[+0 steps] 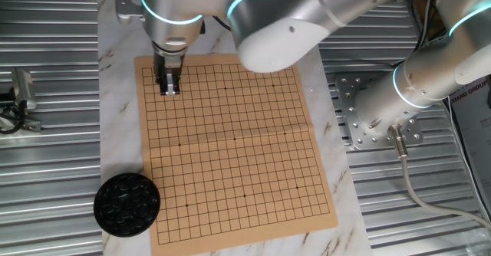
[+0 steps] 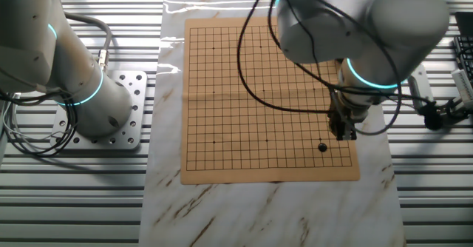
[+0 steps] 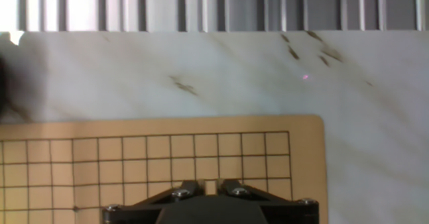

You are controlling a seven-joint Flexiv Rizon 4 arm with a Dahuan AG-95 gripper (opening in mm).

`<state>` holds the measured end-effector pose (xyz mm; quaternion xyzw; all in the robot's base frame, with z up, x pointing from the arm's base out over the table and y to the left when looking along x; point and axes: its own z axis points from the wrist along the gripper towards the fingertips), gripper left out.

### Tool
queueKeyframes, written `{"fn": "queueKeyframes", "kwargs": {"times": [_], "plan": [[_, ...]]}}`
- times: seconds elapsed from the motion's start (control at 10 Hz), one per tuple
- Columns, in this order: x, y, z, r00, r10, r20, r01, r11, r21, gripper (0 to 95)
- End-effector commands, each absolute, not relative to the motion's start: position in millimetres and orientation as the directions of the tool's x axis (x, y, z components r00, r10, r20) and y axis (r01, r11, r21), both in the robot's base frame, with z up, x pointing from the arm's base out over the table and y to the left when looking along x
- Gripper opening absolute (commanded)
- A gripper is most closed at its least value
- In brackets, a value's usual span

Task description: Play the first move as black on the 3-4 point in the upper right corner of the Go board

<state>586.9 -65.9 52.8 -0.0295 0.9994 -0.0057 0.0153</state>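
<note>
Found the arm (image 1: 276, 26) stretched over the far corner of the Go board (image 1: 238, 156), which lay flat on a marble slab (image 2: 259, 210). Noted a second arm (image 2: 74, 84) on its base plate beside the slab, well apart from the board and not in the way. Saw the round black bowl (image 1: 126, 204), full of stones, at the opposite end, touching or just beside the board edge.

Located the gripper (image 2: 345, 134) low over the corner area, pointing down. In the hand view, made out the fingertips (image 3: 189, 188) set narrow, with a small gap and only bare board showing in it. Held nothing, as far as could be seen.

Spotted one black stone (image 2: 322, 147) lying on the grid near that corner, just beside the fingers and apart from them. Could not see it in the fixed view with the bowl, where the gripper hid it.

Judged the placing as done and the move away as the step in hand. Could not count the lines surely enough to confirm the 3-4 point. Expected the move away to call for a straight lift, without brushing the stone sideways.
</note>
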Motion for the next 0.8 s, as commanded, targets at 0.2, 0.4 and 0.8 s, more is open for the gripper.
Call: {"fn": "queueKeyframes", "kwargs": {"times": [0.2,0.4,0.8], "plan": [[586.8,-64.4,52.0,-0.996,-0.083,-0.037,-0.082,0.996,-0.026,0.0],[586.8,-64.2,52.0,-0.995,-0.091,-0.042,-0.090,0.996,-0.026,0.0],[585.8,-63.2,52.5,-0.995,-0.095,-0.039,-0.094,0.995,-0.027,0.0]]}}
